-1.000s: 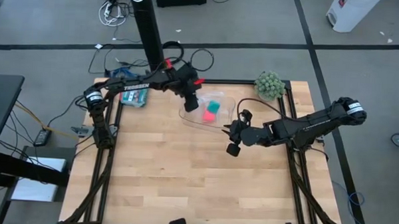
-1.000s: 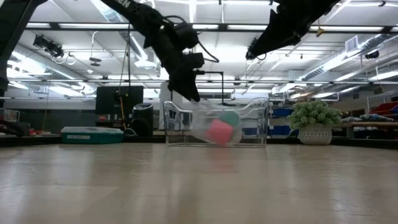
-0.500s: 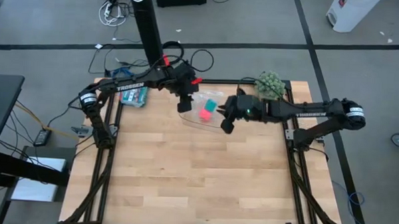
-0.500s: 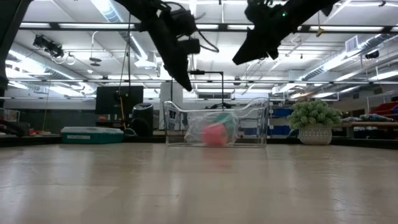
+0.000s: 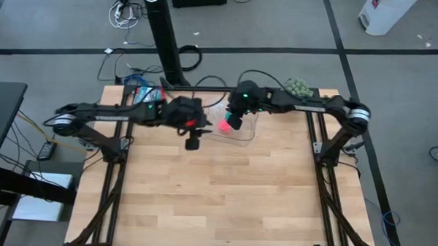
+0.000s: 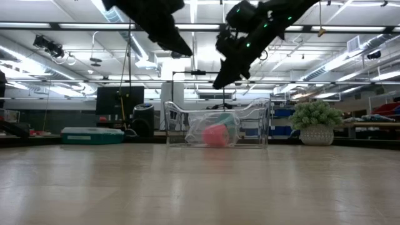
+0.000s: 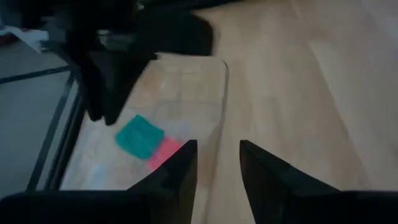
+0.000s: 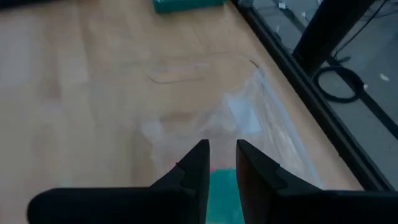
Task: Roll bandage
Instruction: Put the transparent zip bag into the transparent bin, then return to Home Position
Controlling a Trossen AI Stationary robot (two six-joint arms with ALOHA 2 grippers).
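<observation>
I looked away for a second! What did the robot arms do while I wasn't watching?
The right gripper swung in from the table's right side to hover over the clear bin, above the bandage. The left gripper pulled away from the bin, out over the bare wood. Nothing was grabbed. The bin stayed put; the bandage and pink block shifted slightly inside it.

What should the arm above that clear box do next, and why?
Probably lower the right gripper straight down into the clear container. It hangs above the box with its jaws a little apart, and the teal bandage lies inside beside the pink block, untouched. The left gripper waits off to the side.
</observation>
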